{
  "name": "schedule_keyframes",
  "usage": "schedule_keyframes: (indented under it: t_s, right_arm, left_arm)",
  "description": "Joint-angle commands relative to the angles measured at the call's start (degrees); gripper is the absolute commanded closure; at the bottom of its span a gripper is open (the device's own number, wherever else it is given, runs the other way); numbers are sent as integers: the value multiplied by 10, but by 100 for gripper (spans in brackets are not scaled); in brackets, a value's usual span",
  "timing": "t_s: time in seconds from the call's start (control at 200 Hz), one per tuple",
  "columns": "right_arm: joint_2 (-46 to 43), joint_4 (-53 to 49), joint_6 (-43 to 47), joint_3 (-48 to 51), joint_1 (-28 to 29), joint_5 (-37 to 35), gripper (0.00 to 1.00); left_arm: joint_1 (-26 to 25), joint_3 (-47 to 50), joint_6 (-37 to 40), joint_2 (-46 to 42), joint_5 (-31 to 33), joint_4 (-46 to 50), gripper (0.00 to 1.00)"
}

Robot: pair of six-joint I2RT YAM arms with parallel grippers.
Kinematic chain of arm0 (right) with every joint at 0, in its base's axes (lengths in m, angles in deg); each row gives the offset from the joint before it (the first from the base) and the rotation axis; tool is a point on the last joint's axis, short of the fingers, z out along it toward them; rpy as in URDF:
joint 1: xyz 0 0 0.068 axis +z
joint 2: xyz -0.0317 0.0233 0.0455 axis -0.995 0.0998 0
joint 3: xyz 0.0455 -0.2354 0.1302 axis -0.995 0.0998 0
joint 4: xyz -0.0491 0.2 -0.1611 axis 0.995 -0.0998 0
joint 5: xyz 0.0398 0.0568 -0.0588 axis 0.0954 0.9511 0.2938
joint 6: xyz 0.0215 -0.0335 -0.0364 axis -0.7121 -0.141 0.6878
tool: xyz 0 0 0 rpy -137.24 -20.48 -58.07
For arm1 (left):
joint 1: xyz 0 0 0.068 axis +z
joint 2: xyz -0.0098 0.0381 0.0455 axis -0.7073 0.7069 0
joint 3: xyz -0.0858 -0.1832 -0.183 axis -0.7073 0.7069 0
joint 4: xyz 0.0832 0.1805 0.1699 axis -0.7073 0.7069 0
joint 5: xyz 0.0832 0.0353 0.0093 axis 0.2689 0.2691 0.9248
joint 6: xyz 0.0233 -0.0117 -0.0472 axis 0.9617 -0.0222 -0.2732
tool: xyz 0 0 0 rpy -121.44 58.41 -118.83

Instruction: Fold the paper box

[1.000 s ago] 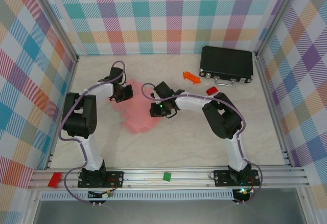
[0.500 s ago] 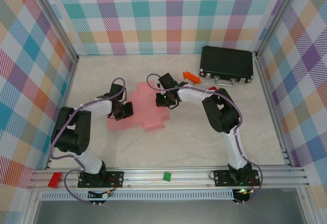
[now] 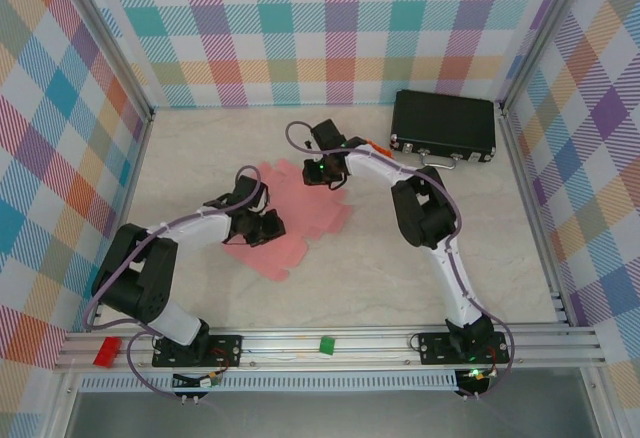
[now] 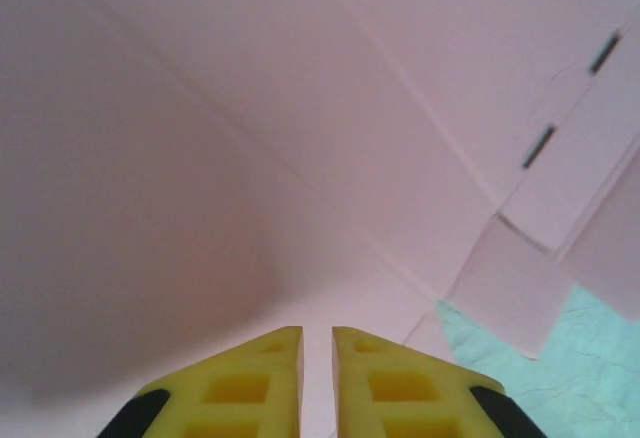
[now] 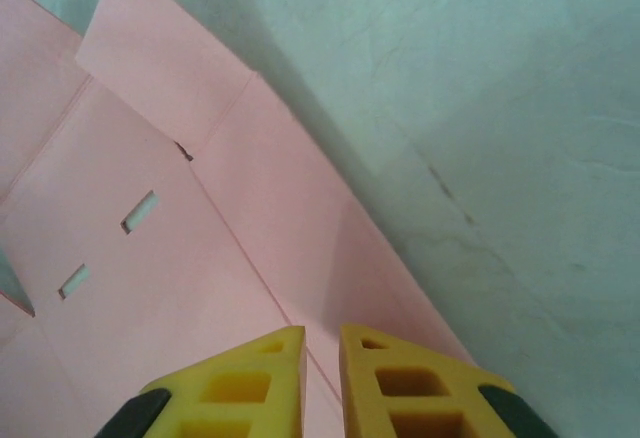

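The paper box (image 3: pixel 305 220) is a flat pink die-cut sheet with tabs and slots, lying on the table's middle. My left gripper (image 3: pixel 262 226) sits low over the sheet's near-left part. In the left wrist view its yellow fingertips (image 4: pixel 317 333) stand a narrow gap apart above the pink card (image 4: pixel 300 138), with nothing between them. My right gripper (image 3: pixel 318 171) is at the sheet's far edge. In the right wrist view its fingertips (image 5: pixel 322 330) are also slightly parted, over the card's (image 5: pixel 200 258) edge strip beside bare table.
A black case (image 3: pixel 444 126) lies at the back right, with a small orange piece (image 3: pixel 375 148) beside it. A red block (image 3: pixel 106 350) and a green block (image 3: pixel 326 344) sit on the front rail. Plaid walls close in the left, back and right.
The pink sheet has shifted and turned on the table. My left gripper moved right and nearer, my right gripper moved toward the back. Both pairs of jaws have parted slightly.
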Motion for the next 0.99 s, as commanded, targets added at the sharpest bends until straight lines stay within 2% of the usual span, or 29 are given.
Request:
schedule_keyframes:
  t_s: [0.0, 0.2, 0.31, 0.445, 0.685, 0.82, 0.99]
  right_arm:
    - [-74, -10, -1, 38, -3, 21, 80]
    - [-153, 56, -39, 174, 7, 87, 80]
    - [-161, 61, -57, 210, 21, 82, 82]
    - [-163, 85, -83, 258, 31, 55, 84]
    - [-135, 68, -78, 255, 31, 11, 88]
    - [-120, 42, -58, 229, 31, -10, 87]
    - [-106, 6, -25, 203, 31, -53, 86]
  left_arm:
    - [8, -51, 40, -26, 45, 48, 81]
    - [50, -84, 114, 25, 87, 50, 81]
    - [65, -106, 149, 73, 72, 49, 90]
    - [65, -116, 163, 102, 53, 54, 92]
    - [53, -67, 125, 77, 44, 69, 94]
    - [9, -23, 60, 43, 60, 71, 94]
    - [-40, 20, -6, 23, 40, 25, 94]
